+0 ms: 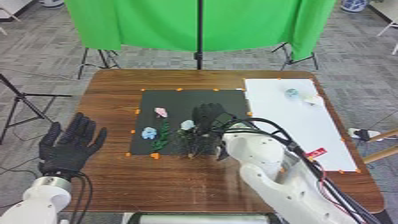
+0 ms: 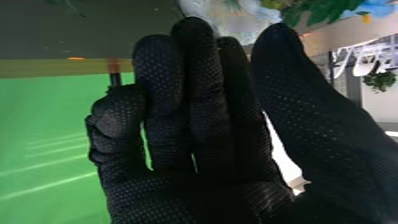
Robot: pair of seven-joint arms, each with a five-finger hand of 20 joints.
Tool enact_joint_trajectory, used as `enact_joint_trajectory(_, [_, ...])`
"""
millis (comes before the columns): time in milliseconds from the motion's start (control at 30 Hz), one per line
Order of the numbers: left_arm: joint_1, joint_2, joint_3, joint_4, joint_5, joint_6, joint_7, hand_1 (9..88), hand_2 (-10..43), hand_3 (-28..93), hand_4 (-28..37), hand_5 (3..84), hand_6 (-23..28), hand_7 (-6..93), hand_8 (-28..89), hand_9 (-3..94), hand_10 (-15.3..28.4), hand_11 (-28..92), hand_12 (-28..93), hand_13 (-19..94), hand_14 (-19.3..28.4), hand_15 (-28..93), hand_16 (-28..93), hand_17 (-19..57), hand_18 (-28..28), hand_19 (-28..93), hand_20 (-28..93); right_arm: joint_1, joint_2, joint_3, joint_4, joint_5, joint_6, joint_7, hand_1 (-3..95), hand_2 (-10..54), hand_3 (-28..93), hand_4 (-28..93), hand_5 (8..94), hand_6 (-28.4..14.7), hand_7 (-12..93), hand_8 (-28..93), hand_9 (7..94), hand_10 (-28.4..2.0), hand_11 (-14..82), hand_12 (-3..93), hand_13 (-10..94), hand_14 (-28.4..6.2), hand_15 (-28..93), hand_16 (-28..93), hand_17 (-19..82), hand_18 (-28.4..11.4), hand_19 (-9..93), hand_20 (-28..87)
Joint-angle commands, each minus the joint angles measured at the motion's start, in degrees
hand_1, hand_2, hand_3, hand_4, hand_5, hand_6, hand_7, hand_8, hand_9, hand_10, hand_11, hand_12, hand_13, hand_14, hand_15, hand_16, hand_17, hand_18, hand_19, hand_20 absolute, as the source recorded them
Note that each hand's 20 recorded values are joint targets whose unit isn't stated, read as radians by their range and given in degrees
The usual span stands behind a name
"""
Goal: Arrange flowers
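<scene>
Your right robot hand (image 1: 209, 119) hangs low over the black mat (image 1: 187, 97), its fingers nearly straight and its thumb apart from them, holding the white flower. It is just above the mat, so setting down that bloom looks like the step in hand; opening your fingers would let you leave the stem there before drawing back. Your left robot hand (image 1: 64, 150) lies open at the left side of the bench (image 1: 107, 100), well apart from the flowers, presumably to leave your right arm room. The pink flower (image 1: 161, 112) and blue flower (image 1: 149, 133) lie on the mat left of the white one, likely spread so you can take each singly, though their leaves sit near enough to snag. On the white sheet (image 1: 302, 125) to the right, near its far end, is a small pale object (image 1: 291, 93); you cannot tell whether it's the holder. Judge the arranging to be unfinished, and let go gently, since petals could crush.
</scene>
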Motion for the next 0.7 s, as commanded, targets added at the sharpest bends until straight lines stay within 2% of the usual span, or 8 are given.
enact_joint_trajectory(33, [0.18,0.19,0.36,0.50,0.28,0.05,0.02,28.0,16.2,75,-28.3,50.7,9.4,19.4,-10,45.7,16.7,35,15,34,18.7,62,-6,-4.6,18.6,48,25,-0.48,-0.90,2.67,-1.06,-0.01,-2.07,-0.55,53.6,-9.5,74,-28,62.7,-3.8,18,-13,81.1,-12.7,17.8,44.9,64,-13.2,57,37,32,-24.9,86,44])
enact_joint_trajectory(100, [-0.57,0.23,0.65,1.00,0.53,0.00,-0.28,28.0,16.3,75,-28.3,50.8,9.3,19.4,-10,45.8,16.7,35,15,34,18.6,62,-6,-4.6,18.6,48,25,-0.49,-1.11,4.15,-1.03,0.20,-0.94,0.16,52.6,-9.5,74,-28,62.4,-3.7,18,-13,80.5,-12.8,18.7,44.2,64,-13.5,57,36,32,-24.9,86,44])
enact_joint_trajectory(167, [-0.90,0.20,0.85,1.21,0.79,-0.02,-0.40,28.0,16.3,75,-28.3,50.8,9.3,19.4,-10,45.8,16.7,35,15,34,18.6,62,-6,-4.6,18.6,48,25,-0.39,-1.04,6.12,-0.59,-0.71,1.21,0.55,49.2,-9.5,76,-28,62.0,-4.2,17,-13,77.4,-14.4,24.2,37.6,63,-14.3,59,31,32,-25.3,86,44])
enact_joint_trajectory(300, [-1.45,0.16,1.18,1.43,1.25,-0.17,-0.63,28.0,16.3,75,-28.3,50.7,9.3,19.5,-10,45.8,16.7,34,16,34,18.5,62,-6,-4.6,18.6,47,25,0.03,1.18,10.34,0.90,-2.87,6.05,3.67,46.8,-9.5,79,-28,61.0,-4.6,16,-12,74.3,-15.7,26.4,30.2,62,-14.9,58,27,31,-25.4,85,44])
enact_joint_trajectory(333, [-1.57,0.12,1.26,1.54,1.32,-0.48,-0.62,28.0,16.3,75,-28.3,50.7,9.3,19.4,-10,45.8,16.7,34,16,34,18.6,62,-6,-4.7,18.5,47,25,0.22,1.48,12.22,1.76,-3.56,6.09,4.22,45.5,-9.5,81,-28,59.7,-4.9,16,-12,71.1,-16.9,26.5,24.6,60,-15.2,58,25,31,-25.4,85,43])
enact_joint_trajectory(467, [-0.79,0.11,0.92,1.19,1.51,-0.66,-0.68,28.0,16.3,75,-28.3,50.7,9.4,19.3,-10,45.7,16.7,34,16,34,18.6,62,-6,-4.7,18.5,48,25,-0.13,2.96,19.58,5.28,-8.86,8.70,7.99,45.6,-9.5,82,-28,55.0,-6.3,16,-12,63.3,-18.2,22.6,18.9,56,-15.8,57,23,31,-25.4,85,43])
enact_joint_trajectory(600, [0.51,-0.06,0.02,0.62,1.33,-0.56,-0.02,28.0,16.3,75,-28.3,50.7,9.4,19.2,-10,45.7,16.7,34,16,34,18.7,62,-6,-4.7,18.6,48,25,-1.15,4.56,25.84,6.49,-8.53,4.79,10.03,45.8,-9.5,83,-28,49.8,-7.1,15,-12,53.7,-19.4,18.3,16.8,48,-16.2,52,19,29,-24.7,82,40])
enact_joint_trajectory(700, [1.02,-0.07,-0.07,0.22,1.00,0.02,0.71,28.0,16.3,75,-28.3,50.6,9.3,19.2,-10,45.8,16.6,34,16,34,18.6,62,-6,-4.6,18.6,48,25,-1.98,5.73,28.62,8.47,-6.03,5.08,12.43,44.0,-9.5,83,-28,47.1,-7.6,15,-12,49.1,-20.1,16.3,16.1,44,-17.3,48,16,27,-24.3,78,37])
